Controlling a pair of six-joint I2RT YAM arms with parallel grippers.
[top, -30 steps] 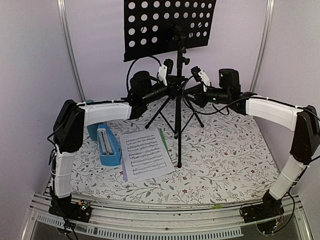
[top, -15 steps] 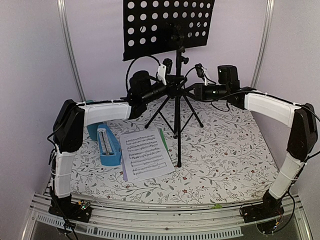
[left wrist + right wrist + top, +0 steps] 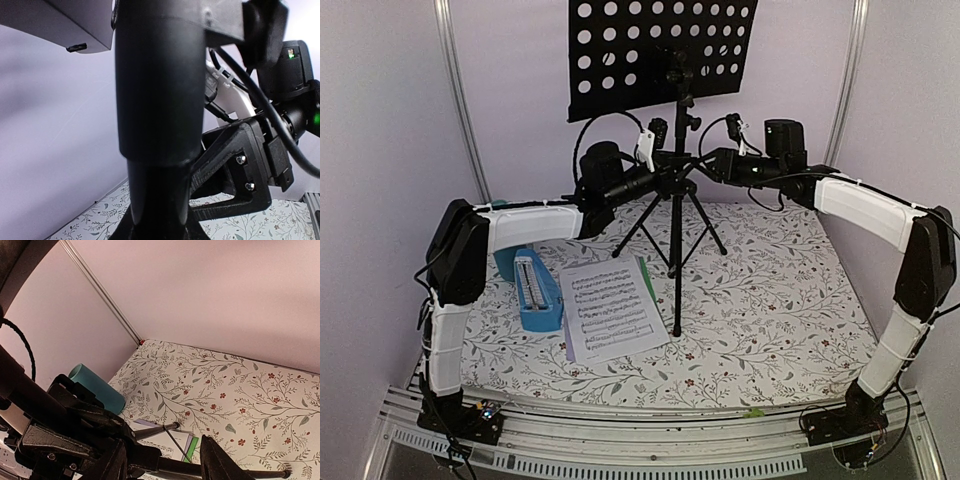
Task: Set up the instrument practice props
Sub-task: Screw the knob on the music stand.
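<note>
Left pincer (image 3: 665,180) pinching the music stand (image 3: 620,100) pole at twelve o'clock on the table (image 3: 770,300); right pincer (image 3: 703,166) spread, just beside at three o'clock.

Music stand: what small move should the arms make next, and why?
Probably close the open right pincer on the music stand's leg hub for another turn: it hovers beside the pole, while the left pincer sits at the leg hub.

The black music stand (image 3: 672,62) stands upright at the back, its perforated desk tilted. White and green sheet-music pages (image 3: 612,310) lie flat just beside the blue metronome (image 3: 537,292), which seems to lie on its back.
</note>
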